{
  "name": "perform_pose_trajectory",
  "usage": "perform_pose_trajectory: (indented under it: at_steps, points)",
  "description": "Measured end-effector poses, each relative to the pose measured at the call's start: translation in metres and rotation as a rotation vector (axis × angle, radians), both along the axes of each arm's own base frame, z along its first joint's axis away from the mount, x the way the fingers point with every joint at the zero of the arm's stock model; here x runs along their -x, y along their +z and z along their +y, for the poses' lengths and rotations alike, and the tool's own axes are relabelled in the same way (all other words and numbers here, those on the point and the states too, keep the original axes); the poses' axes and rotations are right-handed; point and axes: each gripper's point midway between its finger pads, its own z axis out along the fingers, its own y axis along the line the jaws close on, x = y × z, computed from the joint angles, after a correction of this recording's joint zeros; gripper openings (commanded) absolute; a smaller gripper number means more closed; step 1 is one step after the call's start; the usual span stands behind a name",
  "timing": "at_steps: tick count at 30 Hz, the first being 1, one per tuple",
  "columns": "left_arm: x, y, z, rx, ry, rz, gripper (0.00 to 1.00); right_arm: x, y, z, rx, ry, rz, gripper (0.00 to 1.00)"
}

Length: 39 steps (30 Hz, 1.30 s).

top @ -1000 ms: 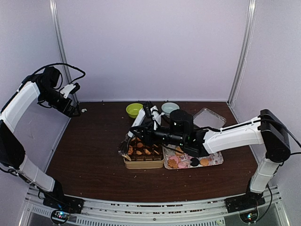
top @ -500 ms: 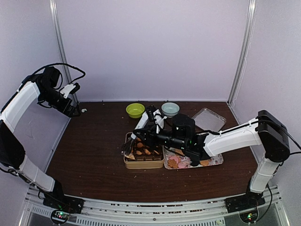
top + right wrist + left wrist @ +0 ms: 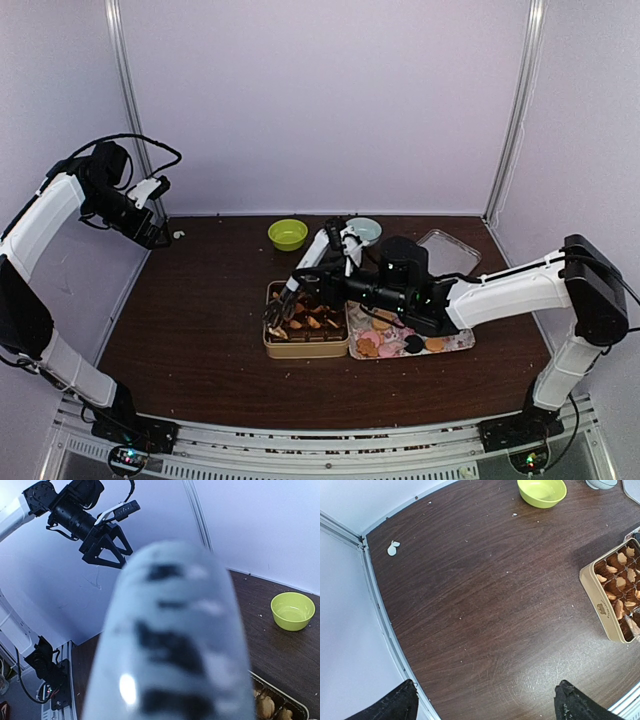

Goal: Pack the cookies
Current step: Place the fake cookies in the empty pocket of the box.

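- The tin (image 3: 305, 349) sits mid-table with its paper cups in rows. Several cups already hold tan cookies (image 3: 308, 321), so the packing looks partly done, with more cups left to fill.
- Just right of the tin, a flat tray (image 3: 467, 340) carries the loose supply: tan ones, a few pink and at least 1 dark. Keeping it beside the tin makes each carry short.
- The right gripper (image 3: 281, 310) reaches in from the right of the tin, across the tray, and is high above the tin, holding tongs whose tips hang over the left-hand cups. That fits setting a piece into a cup on that side.
- Its jaws stand partly open, but I cannot tell whether anything is between the tongs' tips. From above the tip is small and dark against the brown cups, and its own wrist view is almost filled by a blurred pale shape with dark marks close to the lens.
- The left gripper (image 3: 486, 707) is raised well to the left of the tin, near the side wall. Its 2 fingertips are spread wide with only bare table (image 3: 470, 610) under them, so it holds nothing. It seems parked there to leave the tin free for the other arm.
- Behind the tin stand a green bowl (image 3: 287, 234) and a pale blue bowl (image 3: 368, 229), with a clear lid (image 3: 447, 252) behind and to the right. None lies between tray and tin.
- The cups are narrow, so a piece let go off-centre could lean on a divider or land in a neighbouring cup.
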Motion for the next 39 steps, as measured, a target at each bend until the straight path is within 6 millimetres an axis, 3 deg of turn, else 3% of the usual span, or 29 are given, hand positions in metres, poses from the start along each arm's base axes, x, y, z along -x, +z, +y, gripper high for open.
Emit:
perform_pose_trajectory:
  at_steps: [4, 10, 17, 20, 29, 39]
  points:
    - [0.000, 0.000, 0.000, 0.000, 0.000, 0.000, 0.98, -0.004, 0.013, -0.006, -0.023, -0.014, -0.009, 0.37]
    - [0.000, 0.000, 0.000, 0.000, 0.000, 0.000, 0.98, -0.005, 0.008, -0.008, -0.006, -0.016, 0.002, 0.33]
    - [0.000, 0.000, 0.000, 0.000, 0.000, 0.000, 0.98, -0.007, 0.003, -0.013, 0.018, -0.040, 0.008, 0.07]
    - [0.000, 0.000, 0.000, 0.000, 0.000, 0.000, 0.98, -0.009, 0.007, -0.021, 0.021, -0.070, 0.001, 0.00]
    - [0.000, 0.000, 0.000, 0.001, 0.000, 0.000, 0.98, -0.017, 0.022, -0.037, -0.015, -0.105, 0.003, 0.00]
    - [0.000, 0.000, 0.000, 0.000, 0.000, 0.000, 0.98, -0.003, 0.011, -0.023, -0.048, 0.024, 0.082, 0.00]
